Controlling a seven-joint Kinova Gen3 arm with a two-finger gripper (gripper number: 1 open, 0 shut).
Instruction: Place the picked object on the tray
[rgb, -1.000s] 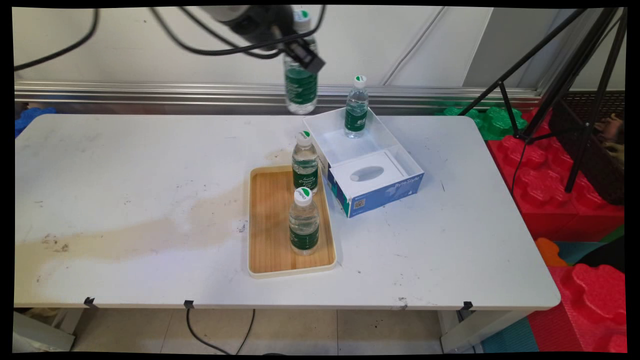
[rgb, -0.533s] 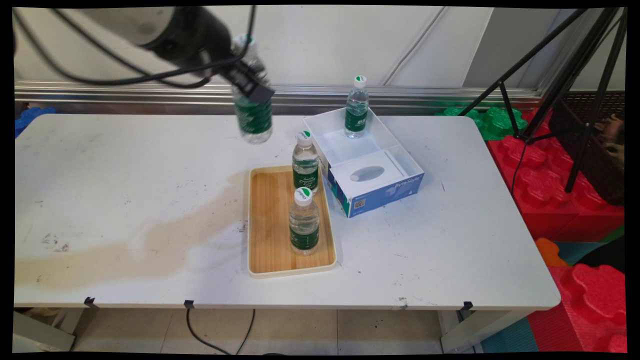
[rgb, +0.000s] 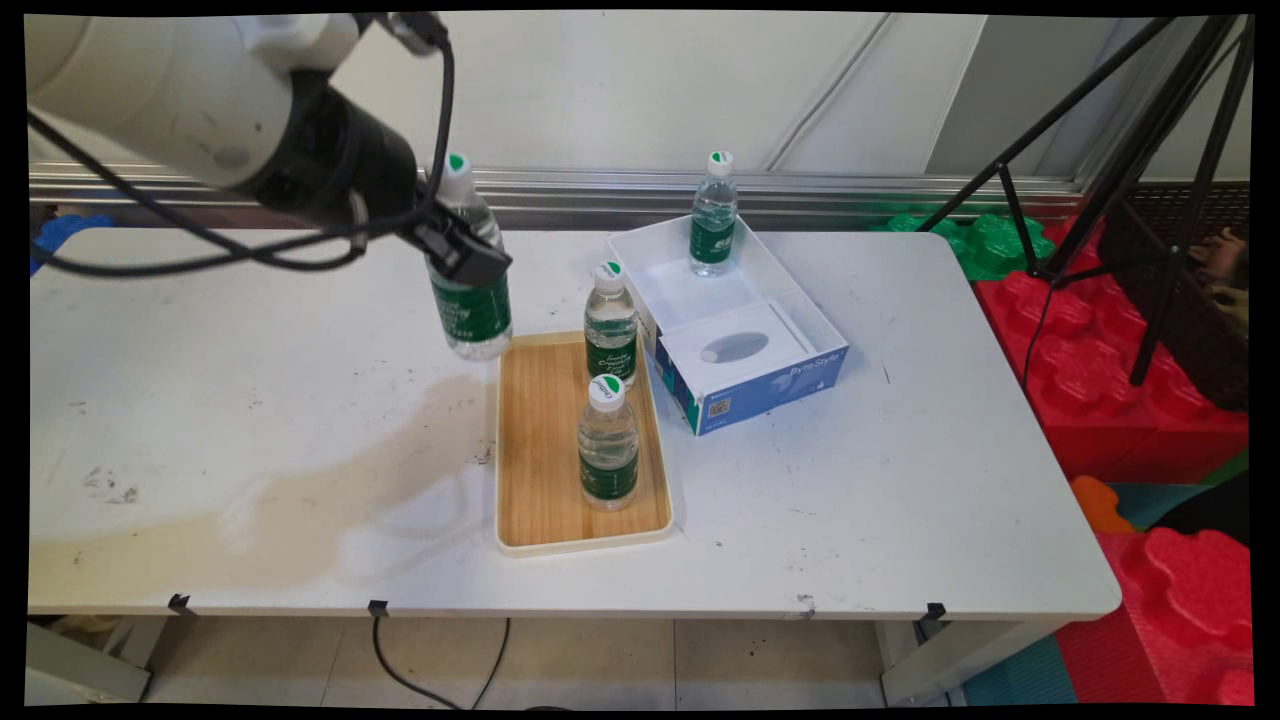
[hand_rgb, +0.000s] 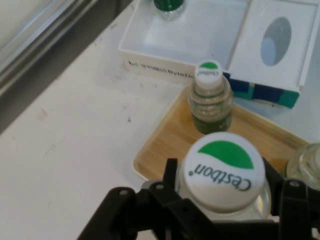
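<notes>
Gripper (rgb: 462, 262): clamped on water bottle (rgb: 470, 300), upright, held above desk (rgb: 200, 400) beside wooden tray's (rgb: 540, 450) far-left corner; tray, holding two bottles, lies right of it.

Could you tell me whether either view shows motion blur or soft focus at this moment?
Main view: held bottle and gripper look slightly blurred. Hand view: the cap lettering is readable; the box lettering behind is smeared and soft.

Box bottle (hand_rgb: 168, 6) and right-hand tray bottle (hand_rgb: 306, 167), both edge-cropped.
</notes>
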